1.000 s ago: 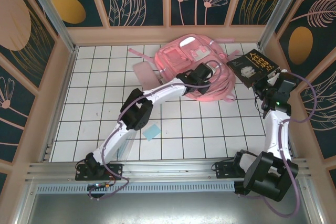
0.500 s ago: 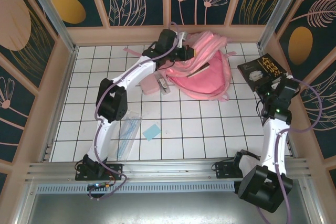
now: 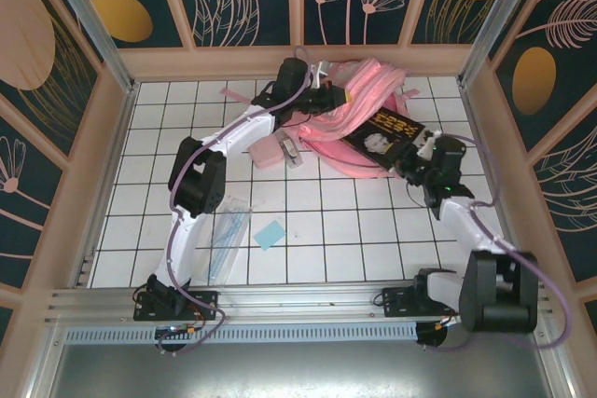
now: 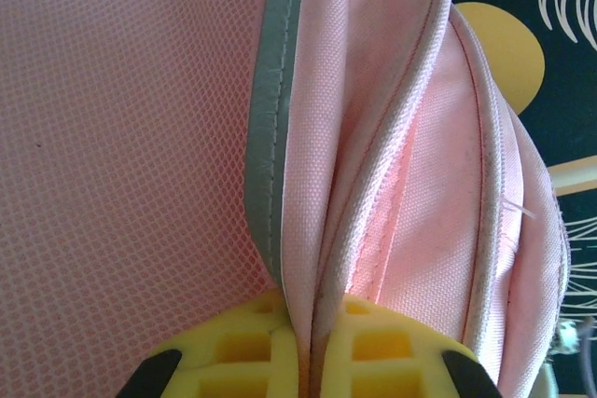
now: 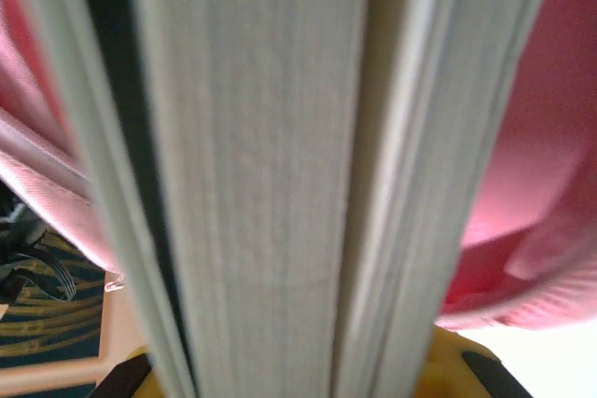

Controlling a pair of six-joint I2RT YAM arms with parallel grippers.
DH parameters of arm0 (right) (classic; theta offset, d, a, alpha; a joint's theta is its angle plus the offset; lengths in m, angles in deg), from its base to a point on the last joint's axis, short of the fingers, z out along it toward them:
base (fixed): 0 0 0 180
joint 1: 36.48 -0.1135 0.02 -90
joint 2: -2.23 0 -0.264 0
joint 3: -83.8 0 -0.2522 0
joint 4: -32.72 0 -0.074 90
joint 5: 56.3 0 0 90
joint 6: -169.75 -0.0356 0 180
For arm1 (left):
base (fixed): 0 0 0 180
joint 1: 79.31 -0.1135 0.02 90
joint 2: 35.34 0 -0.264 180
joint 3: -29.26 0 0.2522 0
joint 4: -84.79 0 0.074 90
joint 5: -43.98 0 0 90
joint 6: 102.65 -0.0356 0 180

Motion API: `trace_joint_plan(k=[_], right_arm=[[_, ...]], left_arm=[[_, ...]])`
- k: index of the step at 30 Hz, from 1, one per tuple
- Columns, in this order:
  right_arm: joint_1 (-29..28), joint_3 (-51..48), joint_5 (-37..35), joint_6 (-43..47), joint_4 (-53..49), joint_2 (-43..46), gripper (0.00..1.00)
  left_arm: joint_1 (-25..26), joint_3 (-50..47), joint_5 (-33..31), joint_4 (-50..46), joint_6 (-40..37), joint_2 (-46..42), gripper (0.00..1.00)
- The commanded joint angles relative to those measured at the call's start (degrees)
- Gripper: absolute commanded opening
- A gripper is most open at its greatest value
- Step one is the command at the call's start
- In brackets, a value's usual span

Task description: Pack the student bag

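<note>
The student bag (image 3: 371, 100), a big soft pink backpack, lies at the back of the table with its mouth held up. My left gripper (image 3: 328, 92) is shut on its upper rim. In the left wrist view the yellow fingers (image 4: 242, 351) pinch a pink seam of the student bag (image 4: 392, 184) beside a grey stripe. My right gripper (image 3: 422, 161) is shut on a black book with gold print (image 3: 387, 131), whose far end lies at the bag's opening. The right wrist view looks along the book's pale page edge (image 5: 270, 174), with the pink bag (image 5: 527, 184) behind it.
A small flat pink case (image 3: 267, 152) lies left of the bag with a grey item (image 3: 291, 153) against it. A clear packet (image 3: 227, 230) and a blue note (image 3: 270, 234) lie near the left arm. Walls close the table on three sides.
The right arm has carried the book from the right wall leftward to the bag's opening. The left arm, which lay across the bag a second ago, now holds its rim up at the back.
</note>
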Motion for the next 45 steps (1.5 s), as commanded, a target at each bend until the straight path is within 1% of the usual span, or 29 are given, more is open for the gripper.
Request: trace_joint_plan(k=[1, 4, 7, 11, 13, 15, 16, 17, 18, 19, 23, 24, 25, 27, 31, 36, 39, 40, 41, 42, 43, 45], right_arm=[[-2.6, 4.0, -1.1, -3.5, 19.2, -7.4, 0.00], [-5.1, 7.9, -0.7, -4.9, 26.8, -16.5, 0.00], [-7.4, 12.8, -0.3, -5.5, 32.0, -25.5, 0.00], [-9.6, 17.8, 0.3, -9.0, 41.5, -35.2, 0.00], [-10.6, 21.6, -1.0, -9.8, 41.2, -39.3, 0.00], [-11.2, 25.4, -0.6, -10.6, 39.8, -42.9, 0.00], [-11.3, 27.4, -0.1, -11.4, 38.0, -44.7, 0.06], [-11.4, 29.0, 0.2, -11.8, 35.6, -45.8, 0.16], [-11.2, 30.4, 0.0, -12.0, 32.4, -46.4, 0.31], [-11.2, 30.7, -0.6, -11.7, 29.5, -46.3, 0.44], [-9.9, 29.4, -4.4, -10.4, 16.1, -41.4, 0.79], [-9.5, 28.8, -5.2, -9.9, 12.7, -39.3, 0.90], [-8.9, 28.6, -5.7, -8.9, 8.7, -37.5, 0.94], [-7.8, 28.7, -7.5, -6.0, 0.1, -33.7, 0.99], [-6.0, 29.6, -14.6, 3.2, -15.8, -26.5, 0.99], [-4.3, 32.3, -22.6, 14.0, -31.8, -23.1, 0.99], [-4.4, 31.3, -24.5, 19.3, -37.0, -19.4, 0.99], [-4.7, 30.4, -24.4, 20.5, -38.0, -17.4, 0.99], [-4.9, 29.5, -24.5, 21.3, -38.7, -15.5, 0.99], [-5.3, 28.6, -24.5, 22.2, -39.3, -13.2, 0.99], [-5.8, 27.8, -24.7, 22.9, -39.9, -11.1, 0.99], [-6.8, 27.0, -25.4, 23.1, -41.4, -7.8, 0.98]], left_arm=[[0.0, -2.2, 2.4, 10.9, 4.6, -6.1, 0.00], [0.1, -4.3, 2.6, 13.0, 5.7, -7.4, 0.00], [0.3, -5.6, 2.8, 15.1, 7.1, -8.3, 0.00], [0.5, -6.2, 2.8, 16.4, 8.2, -8.3, 0.00], [0.6, -6.4, 3.0, 17.2, 8.9, -8.0, 0.00], [0.7, -6.6, 3.1, 18.0, 9.5, -7.9, 0.00], [0.7, -6.8, 3.0, 18.4, 9.9, -8.0, 0.00], [0.8, -6.9, 2.9, 18.7, 10.0, -7.9, 0.00], [0.8, -7.0, 2.6, 19.1, 10.2, -7.8, 0.00], [0.7, -7.0, 2.4, 19.6, 10.5, -7.7, 0.00], [0.6, -6.8, 0.8, 21.3, 12.2, -6.5, 0.00], [0.7, -6.6, 0.6, 22.1, 12.9, -6.0, 0.00], [0.6, -6.1, 0.4, 22.7, 13.5, -5.3, 0.00], [0.6, -4.8, 0.2, 23.2, 14.3, -4.0, 0.00], [0.7, -2.9, -0.6, 24.1, 15.4, -2.3, 0.00], [0.6, -1.7, -1.1, 24.9, 16.6, -1.3, 0.00], [0.7, -1.8, -1.0, 24.0, 16.5, -1.1, 0.00], [0.6, -1.6, -1.1, 22.5, 15.9, -1.2, 0.17], [0.6, -1.5, -1.3, 20.7, 14.8, -1.4, 0.37], [0.6, -1.5, -1.9, 18.0, 13.0, -1.8, 0.53], [0.4, -1.9, -3.2, 15.3, 10.7, -2.6, 0.65], [0.0, -4.6, -6.8, 10.9, 6.4, -5.3, 0.79]])
